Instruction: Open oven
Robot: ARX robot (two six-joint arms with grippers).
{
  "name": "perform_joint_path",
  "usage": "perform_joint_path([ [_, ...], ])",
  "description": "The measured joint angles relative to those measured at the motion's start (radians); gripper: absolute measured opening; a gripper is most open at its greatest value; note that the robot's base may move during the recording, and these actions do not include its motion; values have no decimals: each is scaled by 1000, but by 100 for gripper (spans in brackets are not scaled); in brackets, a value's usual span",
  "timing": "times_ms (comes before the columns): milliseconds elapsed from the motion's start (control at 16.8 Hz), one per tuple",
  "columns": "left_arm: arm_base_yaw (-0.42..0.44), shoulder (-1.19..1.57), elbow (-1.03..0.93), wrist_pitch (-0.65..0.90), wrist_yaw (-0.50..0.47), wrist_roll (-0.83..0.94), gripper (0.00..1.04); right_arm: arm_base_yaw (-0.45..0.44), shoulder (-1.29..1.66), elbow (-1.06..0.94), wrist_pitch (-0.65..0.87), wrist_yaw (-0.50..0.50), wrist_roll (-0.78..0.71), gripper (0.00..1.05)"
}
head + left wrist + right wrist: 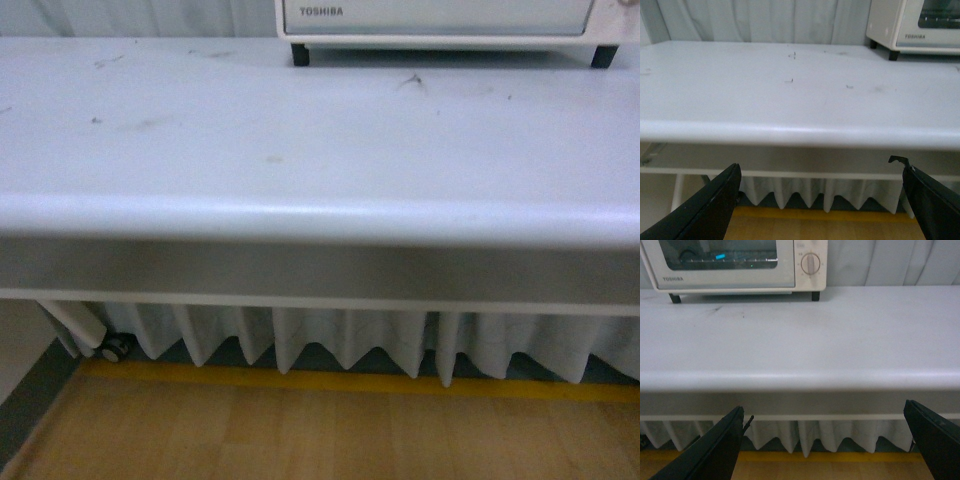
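The cream-white Toshiba oven (pixel 440 22) stands at the far edge of the white table (pixel 300 140); only its lower front strip and feet show in the front view. The right wrist view shows the oven (pixel 735 265) with its glass door shut and one round knob (pixel 810 263). Its corner, the oven (pixel 920 25), appears in the left wrist view. My left gripper (pixel 820 172) and right gripper (pixel 824 412) both hang open and empty below the table's near edge, far from the oven. Neither arm shows in the front view.
The table's rounded front edge (pixel 320 215) lies between both grippers and the oven. A white pleated curtain (pixel 350 340) hangs under it, above a wooden floor with a yellow line (pixel 350 382). A caster wheel (pixel 113 348) sits at the lower left.
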Motion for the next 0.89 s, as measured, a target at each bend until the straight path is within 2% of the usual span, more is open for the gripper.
perform_joint_path([
  [894,0,0,1,1,-1,2,98,0,0,0,-1,0,0,98],
])
